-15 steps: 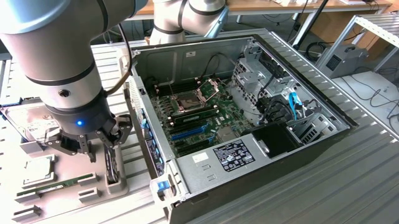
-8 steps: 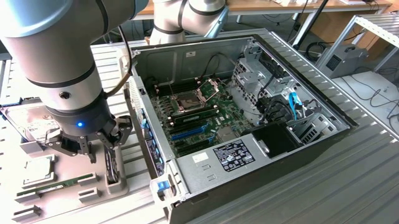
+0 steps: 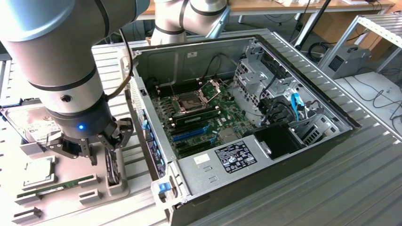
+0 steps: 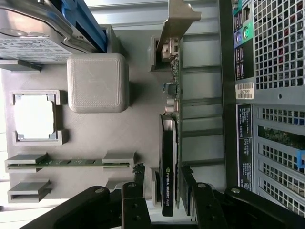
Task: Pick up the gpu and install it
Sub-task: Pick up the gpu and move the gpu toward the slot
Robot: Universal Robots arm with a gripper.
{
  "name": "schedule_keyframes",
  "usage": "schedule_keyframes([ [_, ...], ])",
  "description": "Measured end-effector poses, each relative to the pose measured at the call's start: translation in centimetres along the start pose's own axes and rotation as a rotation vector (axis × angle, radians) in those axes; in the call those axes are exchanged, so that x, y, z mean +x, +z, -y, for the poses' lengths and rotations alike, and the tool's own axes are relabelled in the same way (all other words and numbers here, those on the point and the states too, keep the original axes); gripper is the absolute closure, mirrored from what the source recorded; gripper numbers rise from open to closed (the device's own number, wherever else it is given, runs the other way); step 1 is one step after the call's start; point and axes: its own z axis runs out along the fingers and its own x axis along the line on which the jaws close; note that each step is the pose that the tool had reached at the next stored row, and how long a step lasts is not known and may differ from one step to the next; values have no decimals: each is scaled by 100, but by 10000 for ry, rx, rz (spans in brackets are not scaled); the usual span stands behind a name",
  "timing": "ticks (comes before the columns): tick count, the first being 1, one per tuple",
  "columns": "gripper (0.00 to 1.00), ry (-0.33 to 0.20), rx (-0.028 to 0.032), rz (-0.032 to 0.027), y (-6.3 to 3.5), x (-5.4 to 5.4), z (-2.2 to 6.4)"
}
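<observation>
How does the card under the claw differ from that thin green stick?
The gpu is thicker, with a black shroud and silver bracket; the RAM stick is a thin green strip. The open gripper straddles the gpu; the RAM stick lies apart from it. Both sit in the grey holder's slots.

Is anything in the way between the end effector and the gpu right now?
Nothing visible. The open end effector straddles the gpu, which stands on edge in the gray holder.
</observation>
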Motion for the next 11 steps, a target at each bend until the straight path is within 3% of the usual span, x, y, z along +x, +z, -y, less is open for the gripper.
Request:
schedule_keyframes([
  [11,58,0,2,-1,47,5,-1],
])
